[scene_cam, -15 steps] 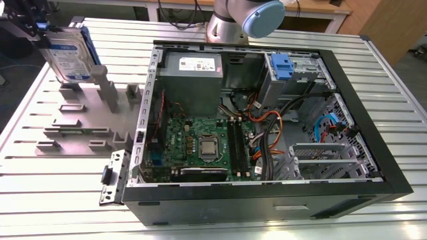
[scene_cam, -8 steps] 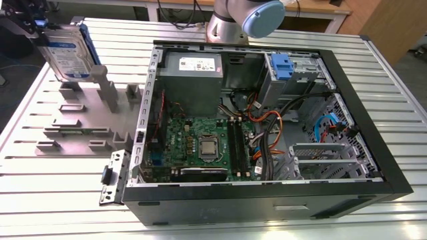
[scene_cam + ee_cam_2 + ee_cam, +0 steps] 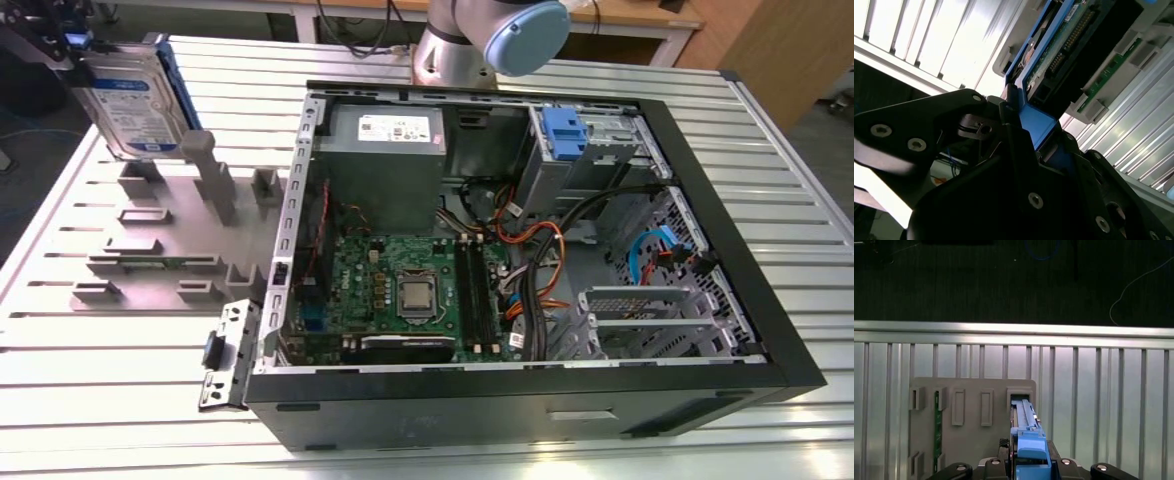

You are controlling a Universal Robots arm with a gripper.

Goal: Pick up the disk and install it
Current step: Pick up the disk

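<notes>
Gripper [image 3: 60,45] is at the far corner on the exterior view's left, clamped on the disk [image 3: 127,100]. In the first wrist view the disk's blue rail [image 3: 1026,440] sits squeezed between the gripper's two sides, so it reads as closed on the disk. The disk is on edge, label facing the camera in the exterior view, and hangs over the grey slotted holder [image 3: 160,230]. Its low end is close to a tall holder post; can't tell whether it touches. The second wrist view shows the disk's circuit-board side [image 3: 1064,45].

Progress: pick-up looks done or nearly done. Install not started. The open case [image 3: 534,380] lies well apart, toward the exterior view's right on the slatted table [image 3: 134,400]. The drive cage [image 3: 587,135] with its blue latch, in the case's far corner, has no disk in it.
</notes>
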